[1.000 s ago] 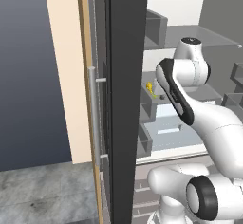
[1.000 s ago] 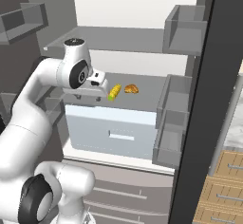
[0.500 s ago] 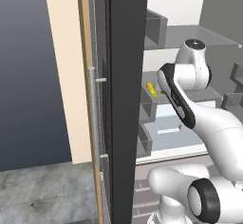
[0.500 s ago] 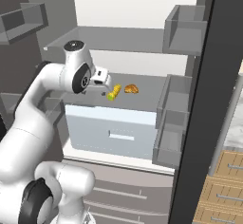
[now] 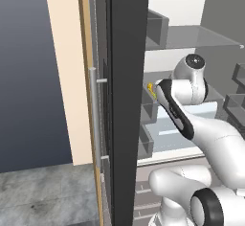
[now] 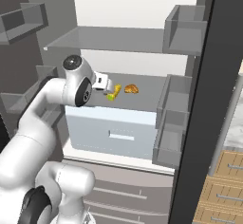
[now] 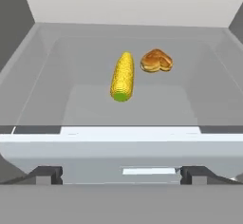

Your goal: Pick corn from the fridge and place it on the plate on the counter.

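Since 1 s ago my gripper (image 6: 107,84) has pushed farther into the fridge (image 6: 118,38), nearer the corn (image 7: 122,76). Fingers (image 7: 47,174) wide apart, holding nothing. Corn lies mid-shelf (image 7: 85,104), w/ a brown pastry (image 7: 156,60) just beside it on the right, toward the back edge.

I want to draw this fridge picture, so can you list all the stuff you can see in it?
corn: one, yellow with a green end, lying on the grey fridge shelf.
small bun-like food: one, golden brown, on the same shelf, close beside the corn's far end.
drawer: one, pale grey-blue, under that shelf.
door bins: several, grey, at the fridge's sides.
fridge doors: two, dark, open, with a silver bar handle showing on one.
gripper: one, white, short of the corn; jaws open.
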Tool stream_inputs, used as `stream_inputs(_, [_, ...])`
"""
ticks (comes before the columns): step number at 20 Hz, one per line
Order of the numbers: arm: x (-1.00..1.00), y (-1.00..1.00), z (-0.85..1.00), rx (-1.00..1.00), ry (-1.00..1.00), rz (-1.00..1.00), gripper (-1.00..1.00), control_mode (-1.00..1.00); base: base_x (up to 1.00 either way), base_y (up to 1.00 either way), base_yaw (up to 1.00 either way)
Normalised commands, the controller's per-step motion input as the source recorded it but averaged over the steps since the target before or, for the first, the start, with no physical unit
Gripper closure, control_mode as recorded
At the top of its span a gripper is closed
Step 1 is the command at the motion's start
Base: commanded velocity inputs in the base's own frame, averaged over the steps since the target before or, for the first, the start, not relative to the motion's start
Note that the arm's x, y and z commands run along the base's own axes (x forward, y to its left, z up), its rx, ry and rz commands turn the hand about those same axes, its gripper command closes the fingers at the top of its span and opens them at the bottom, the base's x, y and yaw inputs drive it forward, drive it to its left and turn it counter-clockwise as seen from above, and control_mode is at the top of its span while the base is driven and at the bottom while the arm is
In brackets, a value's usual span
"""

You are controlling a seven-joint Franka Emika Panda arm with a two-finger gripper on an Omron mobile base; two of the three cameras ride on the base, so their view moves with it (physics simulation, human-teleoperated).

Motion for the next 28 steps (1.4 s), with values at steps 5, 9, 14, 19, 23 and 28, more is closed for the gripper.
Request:
stream_inputs(5, [0.55,0.00,-0.01,0.05,0.01,-0.06,-1.00,-1.00,0.00,0.00,0.00])
stream_inputs(9, [0.39,0.00,-0.19,0.11,0.04,-0.04,-1.00,-1.00,0.00,0.00,0.00])
stream_inputs(14, [0.40,0.00,-0.38,0.05,0.03,-0.03,-1.00,-1.00,0.00,0.00,0.00])
stream_inputs(19, [0.50,0.00,-0.19,0.00,0.00,0.00,-1.00,-1.00,0.00,0.00,0.00])
stream_inputs(23, [0.53,-0.02,-0.16,0.00,0.03,0.00,-1.00,-1.00,0.00,0.00,0.00])
stream_inputs(28, [0.60,-0.07,-0.08,0.00,0.04,0.00,-1.00,-1.00,0.00,0.00,0.00])
